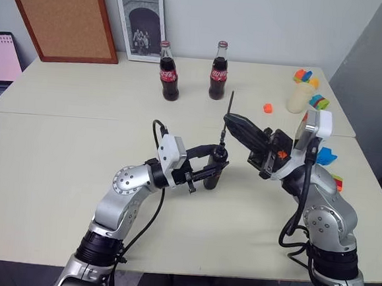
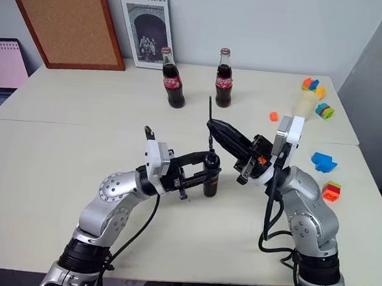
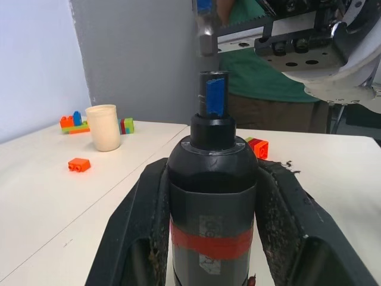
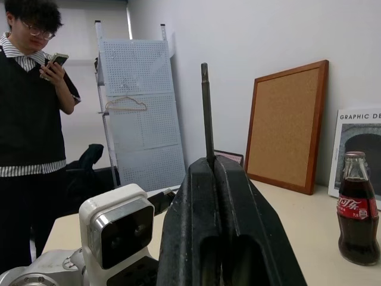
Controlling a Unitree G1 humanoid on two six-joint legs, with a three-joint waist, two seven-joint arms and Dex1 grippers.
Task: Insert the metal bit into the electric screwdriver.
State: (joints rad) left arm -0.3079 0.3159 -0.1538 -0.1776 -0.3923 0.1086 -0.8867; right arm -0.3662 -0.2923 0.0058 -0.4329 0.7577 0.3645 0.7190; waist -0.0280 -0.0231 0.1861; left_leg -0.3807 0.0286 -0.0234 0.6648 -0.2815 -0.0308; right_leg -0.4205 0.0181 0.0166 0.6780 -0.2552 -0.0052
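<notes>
I read "GRAPHIC DESIGN" atop the poster (image 1: 140, 21) leaning on the back wall. Two cola bottles (image 1: 169, 79) (image 1: 218, 79) carry red labels with white script, too small for me to read. In the right wrist view the poster reads "GRAPHIC DE", cut off.

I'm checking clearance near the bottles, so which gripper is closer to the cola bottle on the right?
Right. The right gripper, shut on the metal bit, sits just in front of that cola bottle; the left gripper, holding the electric screwdriver, is farther back toward the robot.
</notes>
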